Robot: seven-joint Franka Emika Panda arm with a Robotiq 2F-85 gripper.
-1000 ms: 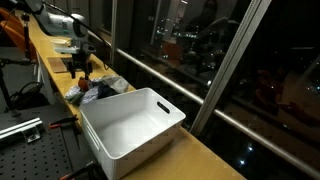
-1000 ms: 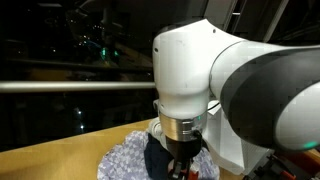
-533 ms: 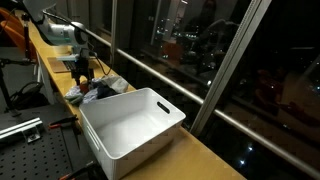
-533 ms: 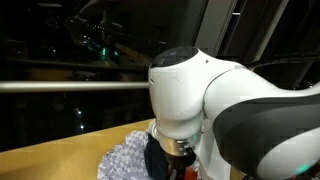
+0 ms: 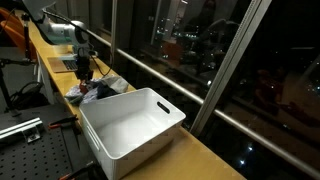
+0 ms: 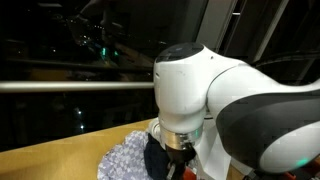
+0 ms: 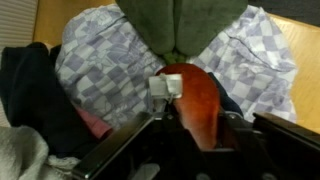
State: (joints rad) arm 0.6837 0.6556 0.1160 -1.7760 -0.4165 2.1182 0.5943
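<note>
Your gripper [image 7: 190, 116] is down in a pile of clothes [image 5: 101, 89] on the wooden counter [image 5: 195, 152]. In the wrist view its two dark fingers [image 7: 120, 150] come in from 6 o'clock and stand on either side of a rust-orange soft toy [image 7: 196, 92]. The jaws are partway together, with that toy filling the gap between them. Whether they truly pinch it or only flank it, you cannot tell from these views.

The rust-orange toy lies at the middle of the wrist view, and a small white tag [image 7: 166, 87] sits on its edge at 9 o'clock. Around it:
- A lilac-and-white checked cloth [image 7: 100, 55] spreads out at 10 o'clock and again at 2 o'clock.
- The toy's dull green leaves overlap the checked cloth at 12 o'clock.
- A black garment [image 7: 25, 85] lies at 9 o'clock.
- A pale grey cloth [image 7: 18, 155] lies at 8 o'clock.
- A pink scrap [image 7: 94, 122] shows just beside the finger on that side.

In an exterior view the gripper [image 5: 84, 71] points straight down onto the far end of the pile. A white plastic bin [image 5: 140, 146] stands just beside the pile at 4 o'clock. In an exterior view taken from close by, the arm's white wrist fills most of the picture. Below it the gripper [image 6: 178, 163] is sunk into dark fabric, with the checked cloth [image 6: 124, 158] at its 9 o'clock
</note>
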